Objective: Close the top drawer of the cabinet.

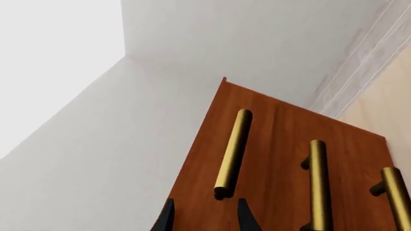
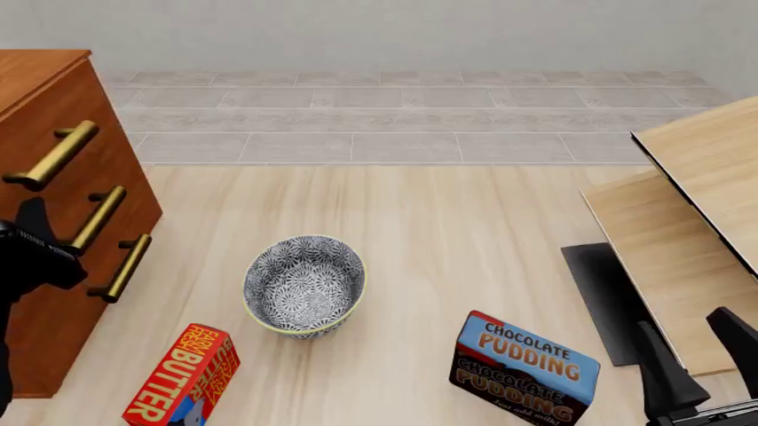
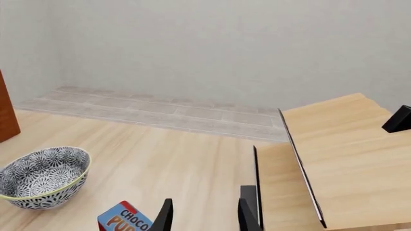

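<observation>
Viewing: front view plus two wrist views.
Cabinet [image 2: 59, 177]: sitting at the left edge of the front view, running from the upper left down to the lower left; face angling toward the table centre.
Top drawer [image 2: 71, 120]: sitting uppermost on that face, in the upper left of the front view; its brass handle [image 2: 50, 156] is slanting down-left. Whether it is standing proud of the two lower drawers, I cannot tell.
Lower handles: two more brass bars [image 2: 98, 218] showing below it, stepping down the face.
Left gripper [image 1: 204, 214]: hovering close to the cabinet face; fingers are standing apart with nothing between them. In its wrist view the top handle's near end is sitting just beyond the fingertips, not touching as far as I can see. In the front view the arm is showing as a dark shape at the left edge.
Right gripper [image 3: 204, 214]: sitting at the lower right of the front view, fingers apart, holding nothing.
Table [image 2: 474, 231]: pale wood, carrying everything below.
Bowl [image 2: 304, 286]: patterned, sitting centre-left, apart from the cabinet.
Butter box [image 2: 181, 376]: lying at the bottom left, near the bowl.
Pudding box [image 2: 525, 368]: lying at the bottom, right of centre.
Boards [image 2: 698, 204]: light-wood panels overlapping at the right edge.
</observation>
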{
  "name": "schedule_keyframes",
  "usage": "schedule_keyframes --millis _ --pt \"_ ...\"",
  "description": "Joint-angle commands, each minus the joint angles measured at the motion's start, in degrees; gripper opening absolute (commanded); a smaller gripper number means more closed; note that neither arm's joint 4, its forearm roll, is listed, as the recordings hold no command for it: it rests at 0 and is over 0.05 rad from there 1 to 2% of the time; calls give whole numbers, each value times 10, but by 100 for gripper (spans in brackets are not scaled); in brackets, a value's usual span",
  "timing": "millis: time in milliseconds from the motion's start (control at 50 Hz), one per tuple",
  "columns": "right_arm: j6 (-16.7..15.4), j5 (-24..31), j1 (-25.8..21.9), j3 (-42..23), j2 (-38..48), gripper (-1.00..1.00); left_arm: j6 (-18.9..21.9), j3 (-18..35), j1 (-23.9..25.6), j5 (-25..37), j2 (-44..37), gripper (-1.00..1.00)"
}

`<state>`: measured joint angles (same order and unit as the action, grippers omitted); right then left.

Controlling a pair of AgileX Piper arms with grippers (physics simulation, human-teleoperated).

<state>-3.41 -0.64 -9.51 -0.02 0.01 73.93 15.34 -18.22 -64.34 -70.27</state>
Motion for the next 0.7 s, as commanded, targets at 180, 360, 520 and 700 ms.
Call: schedule_keyframes --millis 180,360,520,700 --pt "2 0 1 0 0 100 3 5 -27 -3 -4 100" --pt "3 0 0 0 0 100 3 11 -45 7 -14 100" --pt "3 -1 2 0 0 100 6 15 -52 13 -13 100" --pt "2 -1 1 0 0 100 5 10 -56 4 -20 100"
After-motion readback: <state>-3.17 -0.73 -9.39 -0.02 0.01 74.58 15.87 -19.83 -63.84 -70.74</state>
